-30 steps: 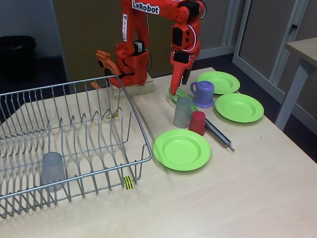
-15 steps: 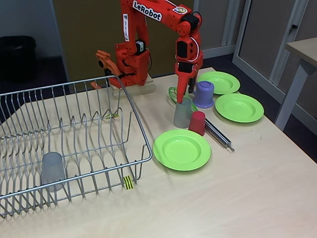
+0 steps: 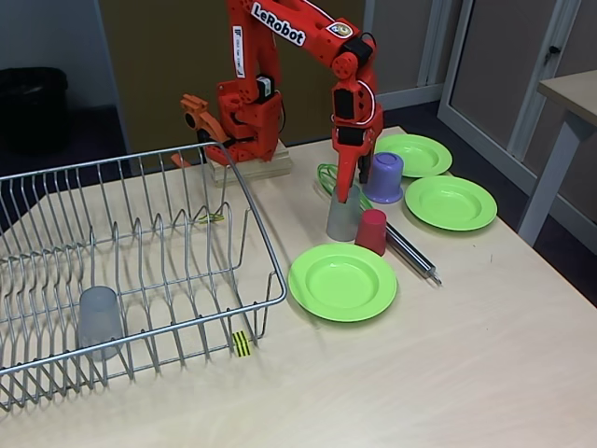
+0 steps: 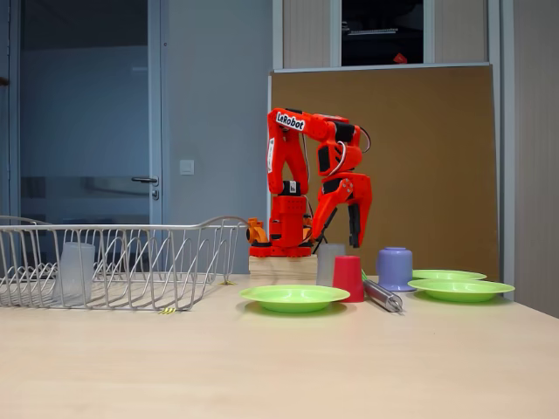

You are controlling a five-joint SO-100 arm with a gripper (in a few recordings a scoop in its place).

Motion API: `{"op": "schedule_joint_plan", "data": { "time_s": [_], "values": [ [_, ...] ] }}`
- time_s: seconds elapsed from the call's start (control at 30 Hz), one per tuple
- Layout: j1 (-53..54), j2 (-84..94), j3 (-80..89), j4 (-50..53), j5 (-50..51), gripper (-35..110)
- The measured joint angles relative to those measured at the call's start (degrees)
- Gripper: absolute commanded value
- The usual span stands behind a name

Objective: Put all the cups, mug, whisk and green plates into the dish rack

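Observation:
My orange gripper (image 3: 348,191) hangs open just over a translucent grey cup (image 3: 342,216) that stands mouth-down on the table; its fingers straddle the cup's top (image 4: 330,260) in the low fixed view (image 4: 337,243). A red cup (image 3: 371,231) stands right beside it. The purple mug (image 3: 383,177) is just behind. The whisk (image 3: 410,250) lies behind the cups, its green loops (image 3: 326,175) by the arm. Three green plates (image 3: 342,280) (image 3: 451,202) (image 3: 413,154) lie on the table. Another grey cup (image 3: 98,320) stands in the dish rack (image 3: 254,203).
The rack (image 4: 175,253) takes up the table's left half, with its striped tag (image 3: 242,343) on the front rim. The arm's base sits on a wooden block (image 3: 252,168) behind it. The table's right edge runs close to the two far plates.
The gripper has swung right from the whisk's loops and come down over the grey cup. The mug's handle is now hidden behind the arm.

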Motion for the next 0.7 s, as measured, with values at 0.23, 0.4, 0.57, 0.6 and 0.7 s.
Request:
{"op": "schedule_joint_plan", "data": {
  "time_s": [0.23,0.4,0.57,0.6,0.7],
  "values": [
    [0.0,1.05,4.92,-4.13,-1.32,44],
    [1.05,2.46,7.38,-5.8,-1.67,42],
    [1.93,2.55,10.11,-9.84,-3.43,39],
    [2.37,2.64,10.9,-10.02,-3.96,38],
    [3.43,2.64,12.39,-12.3,-5.54,35]
  ]
}}
